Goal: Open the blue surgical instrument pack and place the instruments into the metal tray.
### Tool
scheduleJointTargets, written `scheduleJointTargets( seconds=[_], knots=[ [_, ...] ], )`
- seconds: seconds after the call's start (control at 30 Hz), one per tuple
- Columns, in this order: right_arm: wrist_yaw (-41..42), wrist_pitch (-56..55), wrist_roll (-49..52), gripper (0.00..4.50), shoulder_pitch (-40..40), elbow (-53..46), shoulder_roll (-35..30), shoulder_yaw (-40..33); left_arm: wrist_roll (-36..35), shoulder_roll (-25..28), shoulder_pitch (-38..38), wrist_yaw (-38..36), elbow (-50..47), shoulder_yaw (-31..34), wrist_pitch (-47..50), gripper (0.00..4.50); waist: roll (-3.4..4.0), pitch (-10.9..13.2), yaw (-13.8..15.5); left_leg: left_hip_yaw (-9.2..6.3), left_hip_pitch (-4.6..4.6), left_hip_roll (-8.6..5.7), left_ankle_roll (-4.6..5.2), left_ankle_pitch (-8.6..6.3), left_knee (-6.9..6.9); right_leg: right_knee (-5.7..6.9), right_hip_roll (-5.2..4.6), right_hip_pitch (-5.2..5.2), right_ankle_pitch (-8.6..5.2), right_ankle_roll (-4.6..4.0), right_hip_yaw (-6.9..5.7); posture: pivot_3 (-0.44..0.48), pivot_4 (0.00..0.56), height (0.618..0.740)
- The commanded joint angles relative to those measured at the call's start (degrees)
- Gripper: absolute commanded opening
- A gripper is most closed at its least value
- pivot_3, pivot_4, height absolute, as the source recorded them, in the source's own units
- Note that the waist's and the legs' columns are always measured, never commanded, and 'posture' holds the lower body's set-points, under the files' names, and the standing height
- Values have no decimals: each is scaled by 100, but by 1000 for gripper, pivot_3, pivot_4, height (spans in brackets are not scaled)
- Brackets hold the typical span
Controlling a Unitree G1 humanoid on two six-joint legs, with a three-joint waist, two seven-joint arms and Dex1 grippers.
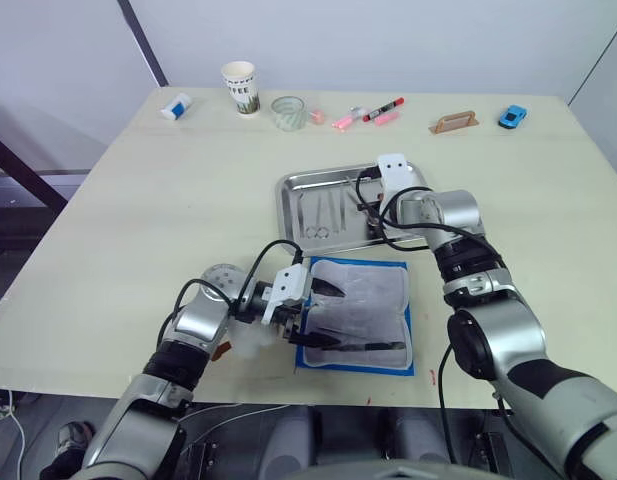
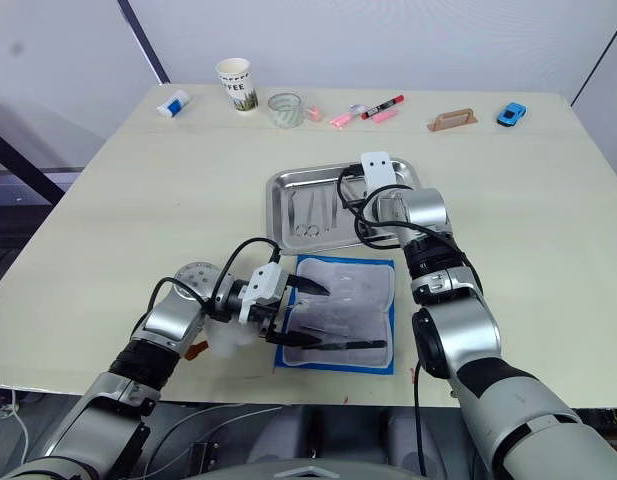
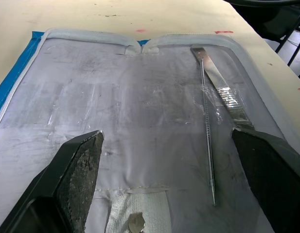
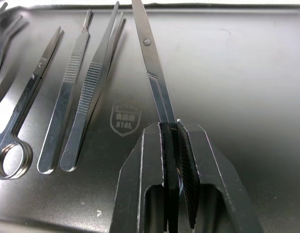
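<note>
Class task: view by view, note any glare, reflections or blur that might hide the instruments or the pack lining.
Left eye view: the metal tray shines, its instruments faint. Left wrist view: clear film glints over the flat tool; the left gripper frames the pale lining of the pack, its near fingers soft. Right wrist view: the tray floor reflects softly; the scissors in the right gripper stay sharp.

table — metal tray | open blue pack | paper cup — toy car
</note>
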Motion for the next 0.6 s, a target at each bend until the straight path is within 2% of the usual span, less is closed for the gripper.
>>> scheduleJointTargets(
  seconds=[0.03, 0.17, 0.2, 0.23, 0.27, 0.33, 0.5, 0.6],
  knots=[
    [35, -31, -8, 129, 8, -267, -2, -4, 172, 50, 166, 62, 209, -135, 153, 4500, 0, 0, 0, 0, 0, 0, 0, 0, 0, 0, 0, 0, 0, 0, 0, 0, 150, 740],
    [130, -39, -38, 129, 39, -293, -39, 71, 167, 49, 173, 64, 190, -136, 164, 4500, 0, 0, 0, 0, 0, 0, 0, 0, 0, -1, 0, 0, 0, 0, 0, 0, 150, 740],
    [154, -37, -39, 902, 53, -312, -41, 84, 165, 48, 173, 64, 190, -135, 165, 4500, 0, 0, 0, 0, 0, 0, 0, 0, -1, 0, 0, 0, 0, 0, 0, 0, 150, 740],
    [187, -31, -42, 981, 71, -349, -46, 112, 165, 47, 173, 65, 191, -134, 164, 4500, 0, 0, -1, 0, 0, 0, 0, 0, 0, 0, 0, 0, 0, 0, 0, 0, 150, 740],
    [219, -22, -41, 1294, 85, -385, -51, 135, 163, 47, 173, 66, 191, -133, 165, 4500, 0, 0, -1, 0, 0, 0, 0, 0, 0, 0, 0, 0, 0, 0, 0, 0, 150, 740],
    [281, -6, -43, 2169, 117, -492, -80, 184, 160, 47, 175, 66, 190, -131, 170, 4500, 1, 0, -1, 0, 0, 0, 0, 0, -1, 0, 0, 0, 0, 0, 0, 0, 150, 740],
    [467, 28, -48, 2169, 192, -807, -173, 282, 145, 51, 190, 63, 169, -126, 177, 4500, 1, 0, 0, 0, -1, 0, 0, 0, -1, -2, 0, 0, 0, 0, 0, 0, 150, 740],
    [753, -84, -34, 2169, 427, -1451, -334, 492, 120, 50, 205, 60, 143, -112, 188, 4500, 1, 0, 0, -2, -1, 1, 0, 0, -2, -3, 0, 0, 0, 0, -1, 0, 150, 740]
  ],
)
